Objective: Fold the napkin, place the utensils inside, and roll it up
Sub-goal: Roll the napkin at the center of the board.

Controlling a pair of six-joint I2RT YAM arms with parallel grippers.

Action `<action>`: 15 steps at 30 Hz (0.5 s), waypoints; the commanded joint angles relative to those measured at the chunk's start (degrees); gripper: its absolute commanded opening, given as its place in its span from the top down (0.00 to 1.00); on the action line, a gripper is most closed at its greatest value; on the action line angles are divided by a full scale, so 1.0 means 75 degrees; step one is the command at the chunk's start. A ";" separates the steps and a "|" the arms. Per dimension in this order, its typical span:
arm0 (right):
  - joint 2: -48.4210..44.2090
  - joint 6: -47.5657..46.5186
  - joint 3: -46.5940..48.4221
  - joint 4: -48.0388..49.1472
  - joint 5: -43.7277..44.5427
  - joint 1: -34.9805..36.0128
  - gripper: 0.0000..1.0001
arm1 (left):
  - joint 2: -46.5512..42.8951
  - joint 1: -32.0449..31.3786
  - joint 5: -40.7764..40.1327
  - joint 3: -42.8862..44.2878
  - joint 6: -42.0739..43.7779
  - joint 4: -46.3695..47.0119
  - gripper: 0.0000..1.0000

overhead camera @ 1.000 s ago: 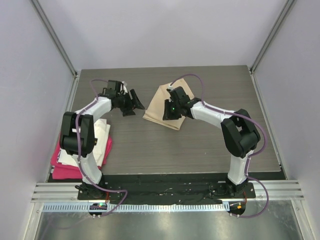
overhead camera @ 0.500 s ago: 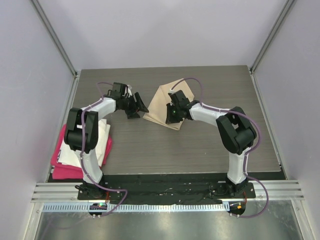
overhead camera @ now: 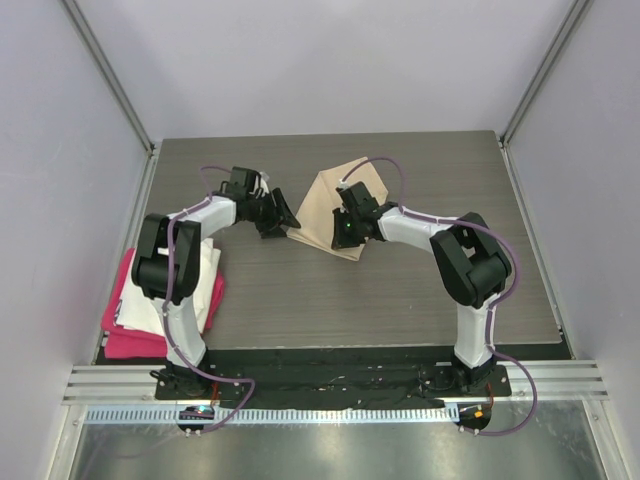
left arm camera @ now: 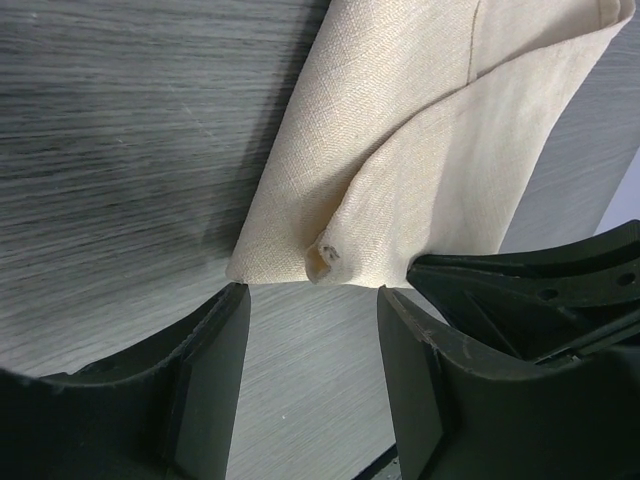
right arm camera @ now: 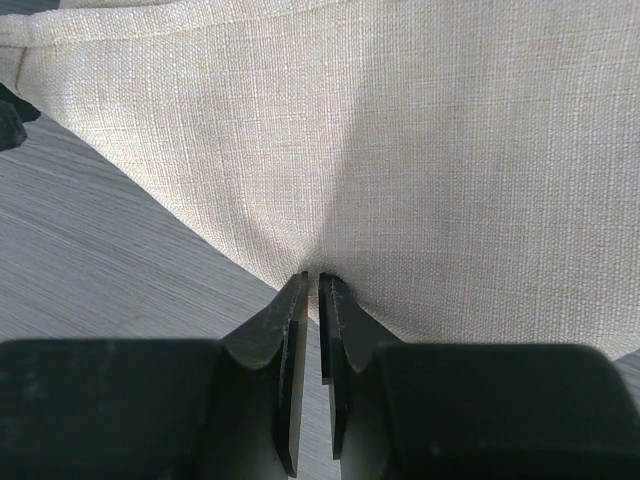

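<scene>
Napkin [overhead camera: 325, 195], folded on counter [overhead camera: 300, 295] — right jaws clenched on its edge, left jaws released facing its corner — likely risk: thin pinch slipping, fold reopening.

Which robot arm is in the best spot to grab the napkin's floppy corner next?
Left, probably. The left gripper is open, with the loose corner of the napkin just ahead of it. The right gripper is busy, shut on the napkin's edge.

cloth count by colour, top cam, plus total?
beige napkin: 1
white cloth: 1
pink-red cloth: 1
Total: 3
</scene>
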 commanded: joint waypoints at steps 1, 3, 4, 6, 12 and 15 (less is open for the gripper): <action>0.0060 -0.0098 -0.0047 0.0275 0.0061 -0.0019 0.82 | 0.0006 -0.0061 -0.0221 -0.0012 0.0032 0.0142 0.43; 0.0072 -0.0086 -0.0035 0.0287 0.0026 -0.0007 0.82 | -0.0017 -0.0073 -0.0338 -0.0012 0.0090 0.0131 0.43; 0.0083 -0.0086 -0.0047 0.0299 0.0026 -0.0019 0.82 | -0.0040 -0.0096 -0.0583 -0.0024 0.0172 0.0119 0.43; 0.0095 -0.0086 -0.0047 0.0311 -0.0009 -0.0019 0.82 | -0.0111 -0.0131 -0.0830 -0.0024 0.0266 0.0038 0.43; 0.0142 -0.0086 -0.0059 0.0346 -0.0068 -0.0007 0.82 | 0.0053 -0.0167 -0.1077 0.0011 0.0349 0.0013 0.41; 0.0153 -0.0086 -0.0070 0.0346 -0.0056 -0.0007 0.82 | 0.0123 -0.0178 -0.1042 -0.0012 0.0349 0.0119 0.41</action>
